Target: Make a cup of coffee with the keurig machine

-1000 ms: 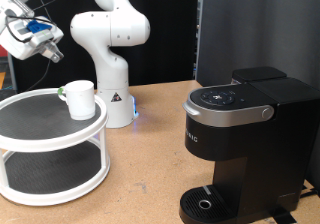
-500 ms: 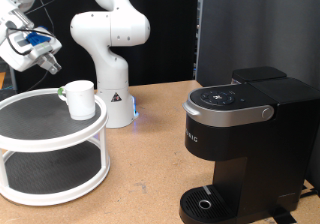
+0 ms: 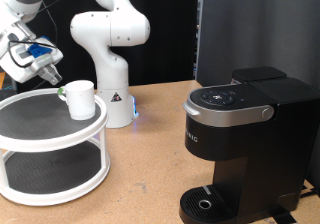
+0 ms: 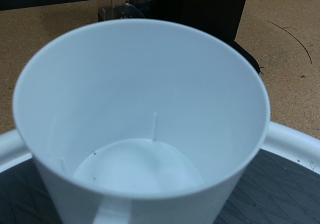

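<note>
The cup [image 3: 80, 98], a small white mug, stands upright on the top tier of a round white two-tier stand [image 3: 50, 144] at the exterior view's left. My gripper [image 3: 48, 72] hangs just left of the cup and slightly above it, close to its rim, and nothing shows between the fingers. In the wrist view the empty cup [image 4: 140, 114] fills almost the whole picture, seen from above, and no fingers show. The keurig machine [image 3: 240, 134], black with a silver-grey lid handle, stands at the exterior view's right, its lid down and its round drip tray [image 3: 205, 204] bare.
The arm's white base [image 3: 110, 54] stands behind the stand, with a blue light at its foot. A dark panel [image 3: 255, 29] rises behind the machine. The brown table [image 3: 150, 174] lies between the stand and the machine. The stand's white rim [image 4: 295, 149] shows beside the cup.
My gripper has come almost straight down towards the cup. The cup and the machine have not moved.
</note>
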### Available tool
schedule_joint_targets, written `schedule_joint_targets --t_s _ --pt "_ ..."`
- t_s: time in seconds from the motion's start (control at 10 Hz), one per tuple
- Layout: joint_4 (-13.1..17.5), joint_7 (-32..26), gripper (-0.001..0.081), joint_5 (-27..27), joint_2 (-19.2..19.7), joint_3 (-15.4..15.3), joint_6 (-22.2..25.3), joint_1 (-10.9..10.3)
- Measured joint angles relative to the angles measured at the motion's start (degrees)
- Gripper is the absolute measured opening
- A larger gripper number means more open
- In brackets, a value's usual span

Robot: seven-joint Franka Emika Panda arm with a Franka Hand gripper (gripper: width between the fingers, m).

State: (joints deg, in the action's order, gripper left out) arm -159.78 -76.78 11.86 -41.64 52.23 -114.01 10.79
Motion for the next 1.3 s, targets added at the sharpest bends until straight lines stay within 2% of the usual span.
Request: schedule_joint_targets --t_s 0.1,0.4,0.5,0.6,0.7,0.8,0.9,1.3 --pt "-0.31 0.36 0.0007 0.00 0.00 0.25 -0.97 0.10" --pt "-0.58 0.83 0.0415 0.39 0.00 1.16 -1.70 0.49" --pt "-0.58 0.83 0.0415 0.44 0.00 1.69 -1.70 0.49" --pt "-0.66 0.83 0.0597 0.45 -0.01 1.97 -1.78 0.49" --pt "-0.90 0.83 0.0597 0.77 -0.01 2.10 -2.02 0.49" --pt "-1.30 0.68 0.0753 1.60 -0.04 2.35 -2.28 0.49" --pt "-1.65 0.17 0.0791 2.44 -0.08 2.79 -2.31 0.46" --pt "-2.97 -3.27 0.0807 5.95 -0.37 4.87 -2.80 0.40"
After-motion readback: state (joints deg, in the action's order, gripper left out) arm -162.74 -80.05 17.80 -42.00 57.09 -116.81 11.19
